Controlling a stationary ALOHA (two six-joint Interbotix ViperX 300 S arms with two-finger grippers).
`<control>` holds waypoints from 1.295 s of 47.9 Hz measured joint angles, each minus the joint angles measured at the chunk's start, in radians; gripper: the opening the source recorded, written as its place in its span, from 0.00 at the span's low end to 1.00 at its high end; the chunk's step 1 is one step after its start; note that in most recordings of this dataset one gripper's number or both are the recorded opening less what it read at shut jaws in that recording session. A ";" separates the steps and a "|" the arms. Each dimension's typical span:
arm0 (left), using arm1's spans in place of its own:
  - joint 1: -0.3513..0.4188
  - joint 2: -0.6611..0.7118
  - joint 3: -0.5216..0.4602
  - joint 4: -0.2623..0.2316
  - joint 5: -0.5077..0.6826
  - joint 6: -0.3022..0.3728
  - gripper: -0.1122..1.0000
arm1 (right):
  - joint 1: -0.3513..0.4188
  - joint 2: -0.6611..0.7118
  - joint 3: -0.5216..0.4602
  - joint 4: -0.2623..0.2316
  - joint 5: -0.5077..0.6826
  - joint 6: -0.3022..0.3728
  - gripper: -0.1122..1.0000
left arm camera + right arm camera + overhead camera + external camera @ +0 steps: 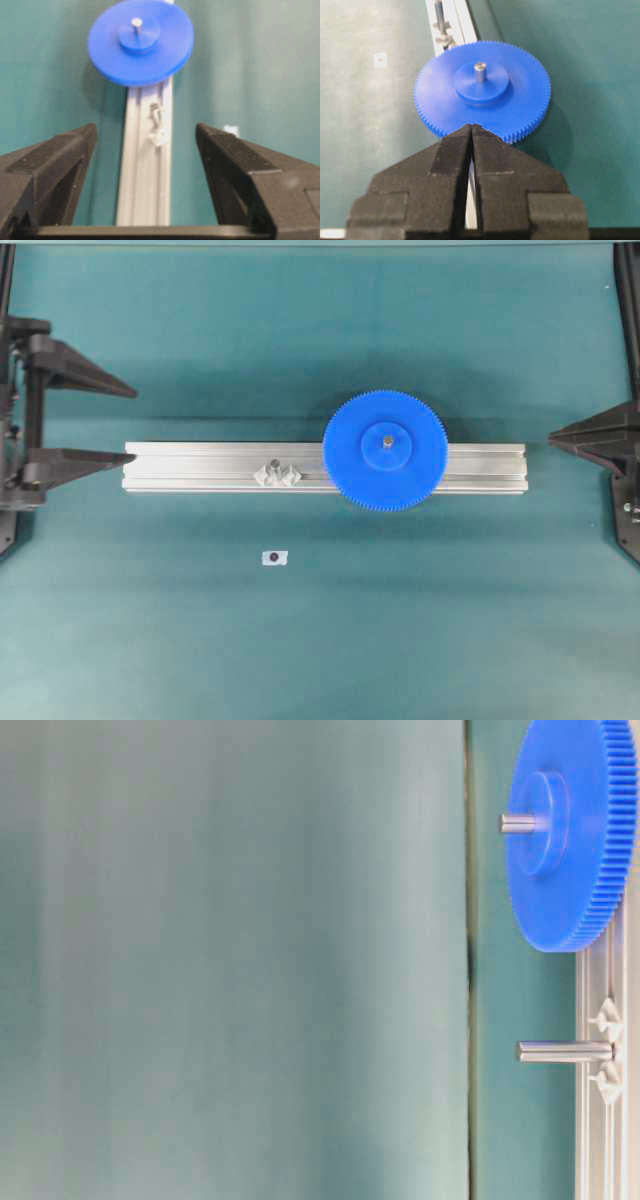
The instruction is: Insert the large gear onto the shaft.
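- already the large gear (385, 450) sits flat on the aluminium rail (200, 468), threaded over the shaft (386, 442), whose grey tip pokes up through the raised hub; by the look of it the insertion is done.
- the left gripper (110, 425) hangs at the rail's left end, jaws spread wide with nothing held between them; the left wrist view shows rail, cloth and a bare pin in the gap.
- the right gripper (471, 131) rests off the rail's right end, its black pads pressed together and empty, the tips near the gear's rim but, in the overhead view, well apart from it.
- what the step seems to call for now: keep both arms clear of the toothed rim so the disc is not nudged or tilted, and check that the hub lies level and fully down.
- the gear is glossy blue plastic, a broad disc with fine teeth all round; the pin is slim bare metal.
- a second pin (275, 465) on a clear winged base stands bare on the grooved rail, left of the gear.
- a small white tag (273, 557) lies on the matte teal cloth (320, 640).
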 measured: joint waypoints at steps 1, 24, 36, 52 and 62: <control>-0.003 -0.009 0.009 -0.002 -0.002 -0.008 0.82 | 0.000 0.002 0.000 0.000 -0.002 0.000 0.19; -0.031 -0.207 0.179 -0.002 -0.086 -0.028 0.82 | 0.000 -0.002 0.020 0.000 -0.043 0.002 0.19; -0.031 -0.242 0.236 0.000 -0.091 -0.035 0.82 | 0.000 -0.002 0.029 0.000 -0.064 0.000 0.19; -0.032 -0.305 0.302 0.000 -0.112 -0.034 0.77 | 0.000 -0.003 0.061 0.000 -0.104 0.006 0.19; -0.031 -0.316 0.319 -0.002 -0.117 -0.043 0.74 | 0.000 -0.006 0.081 0.000 -0.124 0.034 0.19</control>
